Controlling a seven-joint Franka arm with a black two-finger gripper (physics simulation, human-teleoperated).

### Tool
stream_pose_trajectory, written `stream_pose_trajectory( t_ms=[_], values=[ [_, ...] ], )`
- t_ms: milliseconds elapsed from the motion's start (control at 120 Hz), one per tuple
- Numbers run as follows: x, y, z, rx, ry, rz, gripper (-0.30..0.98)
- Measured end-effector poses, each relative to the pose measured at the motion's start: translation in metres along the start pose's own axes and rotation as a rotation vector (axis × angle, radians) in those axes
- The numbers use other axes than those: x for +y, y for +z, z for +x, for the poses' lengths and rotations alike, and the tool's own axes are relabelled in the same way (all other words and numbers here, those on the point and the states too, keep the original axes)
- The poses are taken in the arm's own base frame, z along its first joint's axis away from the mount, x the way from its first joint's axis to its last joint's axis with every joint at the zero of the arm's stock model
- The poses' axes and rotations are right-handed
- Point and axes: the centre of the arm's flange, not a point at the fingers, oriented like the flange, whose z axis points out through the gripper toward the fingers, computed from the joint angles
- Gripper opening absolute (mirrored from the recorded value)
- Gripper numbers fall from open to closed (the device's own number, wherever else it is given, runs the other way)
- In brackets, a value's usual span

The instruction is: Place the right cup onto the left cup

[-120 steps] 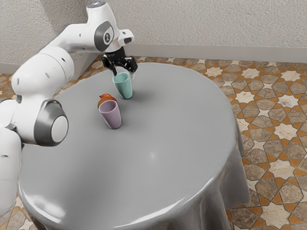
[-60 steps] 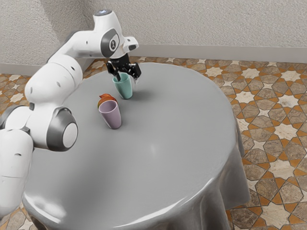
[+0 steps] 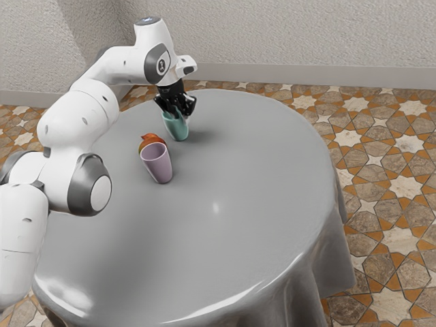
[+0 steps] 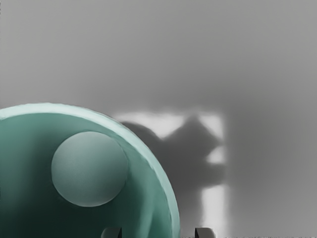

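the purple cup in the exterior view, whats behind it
Behind the purple cup, a small orange-red object shows above the rim. The cup covers its lower part, so its full shape and what it is can't be told.

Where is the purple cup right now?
The purple cup stands on the gray table, toward the exterior view's left, just in front of the orange object and nearer the camera than the teal cup.
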Motion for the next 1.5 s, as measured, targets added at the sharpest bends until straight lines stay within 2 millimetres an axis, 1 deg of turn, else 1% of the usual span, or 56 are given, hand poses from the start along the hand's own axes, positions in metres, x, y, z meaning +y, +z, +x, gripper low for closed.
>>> stream_pose_trajectory(
  t_ms=[108, 233, 550, 800, 867, 1125, 1192, 1283, 1333, 1383, 1433, 1500],
  values=[
    [-0.003, 0.002, -0.001, -0.009, -0.007, 0.007, 0.03],
    [-0.003, 0.005, -0.002, -0.018, -0.012, 0.012, -0.01],
    [-0.012, 0.011, -0.003, -0.032, -0.035, 0.022, -0.08],
    [-0.012, 0.010, -0.004, -0.040, -0.047, 0.020, -0.09],
    [-0.014, 0.007, -0.005, -0.043, -0.051, 0.019, -0.09],
    [-0.013, -0.038, -0.011, -0.031, -0.059, 0.013, -0.10],
    [-0.013, -0.061, -0.015, -0.017, -0.063, 0.006, -0.10],
    [-0.014, -0.096, -0.030, -0.023, -0.081, -0.015, -0.10],
    [-0.014, -0.108, -0.041, -0.038, -0.091, -0.032, -0.10],
    [-0.009, -0.119, -0.052, -0.057, -0.094, -0.050, -0.10],
    [-0.004, -0.127, -0.062, -0.077, -0.098, -0.065, -0.10],
    [0.001, -0.128, -0.072, -0.108, -0.105, -0.078, -0.10]
  ],
)
